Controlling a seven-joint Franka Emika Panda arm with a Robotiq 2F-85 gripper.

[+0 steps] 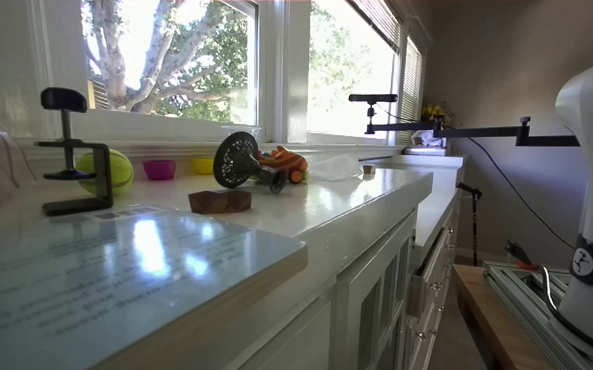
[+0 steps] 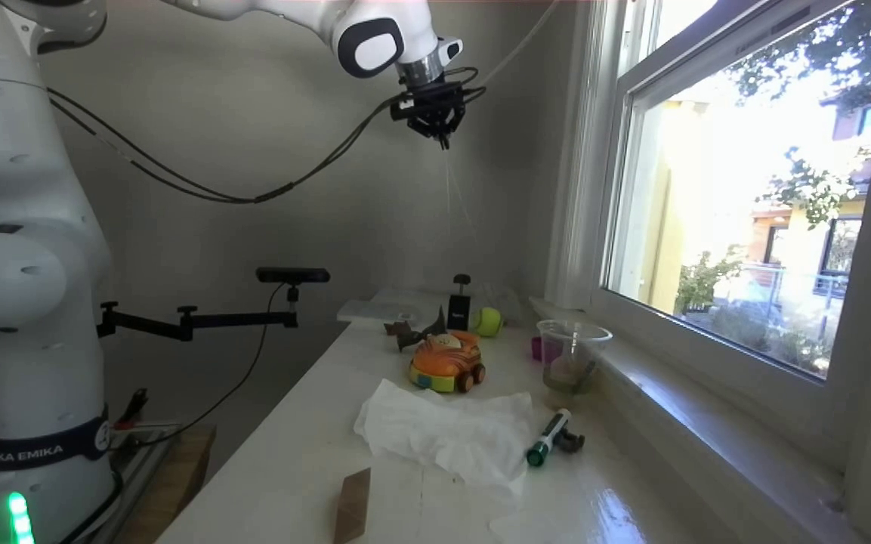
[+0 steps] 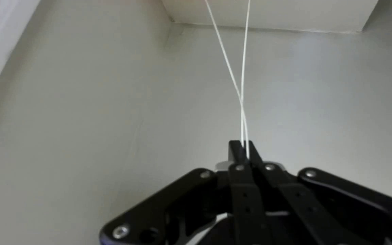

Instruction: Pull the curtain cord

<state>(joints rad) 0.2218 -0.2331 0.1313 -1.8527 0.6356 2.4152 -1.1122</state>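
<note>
The curtain cord is thin and white. In the wrist view its two strands come down from the top, cross, and run in between my fingertips. My gripper is shut on the cord, with the fingertips almost together. In an exterior view my gripper points down, high above the counter and left of the window. There the cord slants up to the right from behind the gripper, and thin, faint strands hang below the fingertips. The cord's upper end is out of view.
The window frame stands right of the arm. Below, the white counter holds an orange toy car, a clear plastic cup, a white cloth, a green marker and a black clamp. A camera arm juts out beside the robot.
</note>
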